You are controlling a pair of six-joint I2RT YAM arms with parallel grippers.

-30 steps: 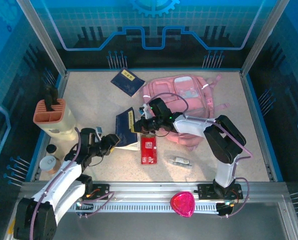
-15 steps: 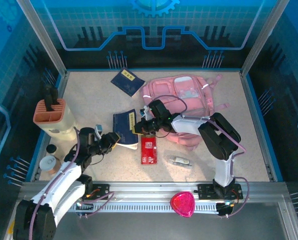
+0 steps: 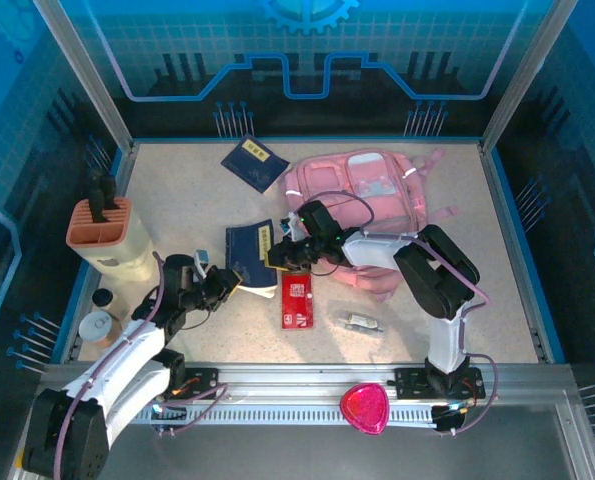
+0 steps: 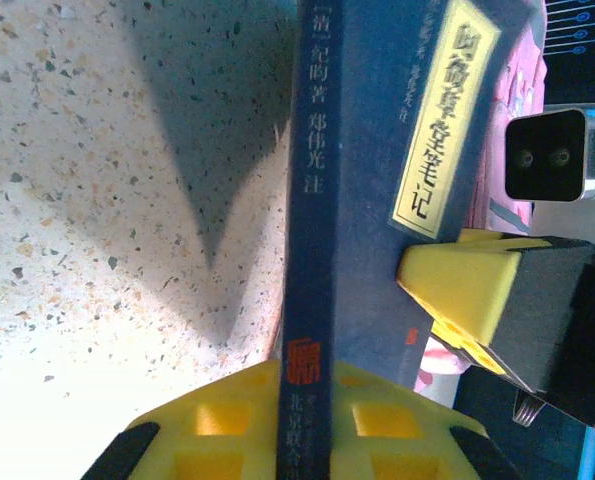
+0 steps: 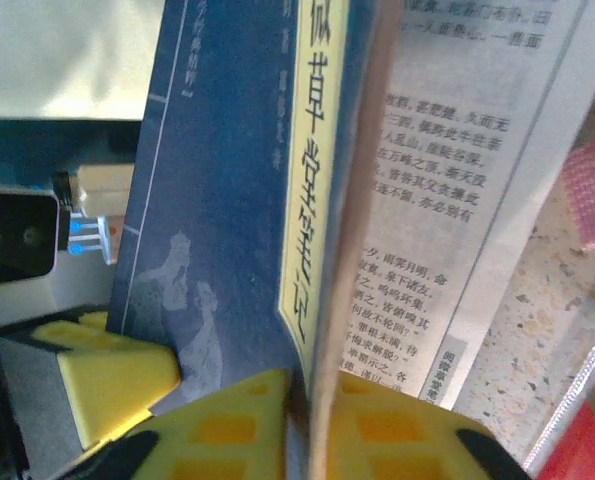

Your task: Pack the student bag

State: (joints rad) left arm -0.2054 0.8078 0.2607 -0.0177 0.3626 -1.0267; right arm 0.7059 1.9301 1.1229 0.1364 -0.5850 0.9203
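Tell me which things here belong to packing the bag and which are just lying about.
Job: bag, book between left gripper and right gripper; probably far book, red box.
Lying about: holder, roll, pink item on rail.

The tabletop is lit brightly from above in the top view, while the enclosure walls are left dim. Seen from the left wrist, it is washed out to white at the lower left, and a dark shadow is cast beside the blue book — whose nearest cover edge is blurred in the right wrist view.
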